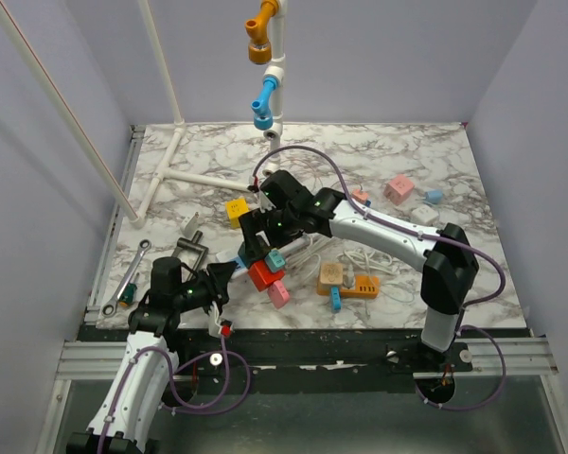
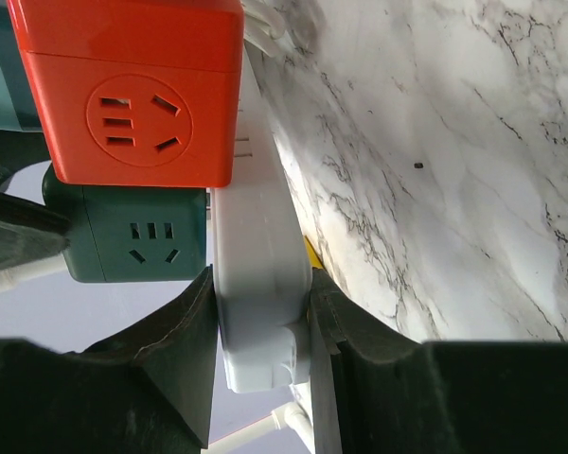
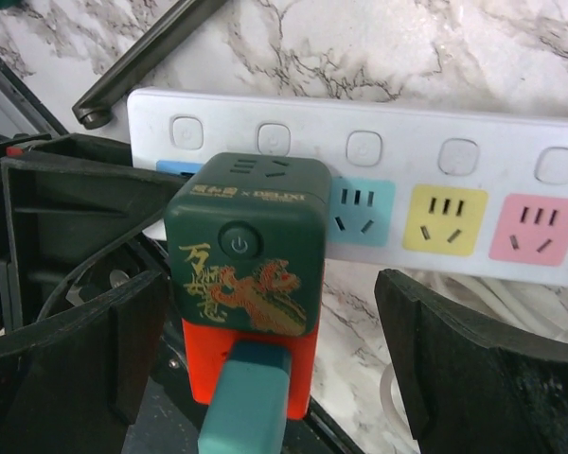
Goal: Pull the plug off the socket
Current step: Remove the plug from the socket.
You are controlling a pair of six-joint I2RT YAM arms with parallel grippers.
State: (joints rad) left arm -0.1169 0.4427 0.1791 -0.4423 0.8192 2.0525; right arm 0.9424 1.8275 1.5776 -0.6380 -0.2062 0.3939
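Clamping the stiff socket (image 2: 256,236) end, the left tool (image 2: 260,293) anchors it. The right tool (image 3: 270,336) gapes around the hard, boxy plug (image 3: 251,236), whose flat sides should suit gripping.

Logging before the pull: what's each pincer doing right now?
Left pincer: closed on the power strip end.
Right pincer: open around the green cube plug.

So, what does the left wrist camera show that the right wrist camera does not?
Only the left wrist view: the left fingers pinching the end of the white power strip, and the socket face of the orange cube. Only the right wrist view: the pastel outlets, the row of switches, the gold dragon print on the green cube, and the right fingers open on either side of it. Both: the strip, both cubes, marble table.
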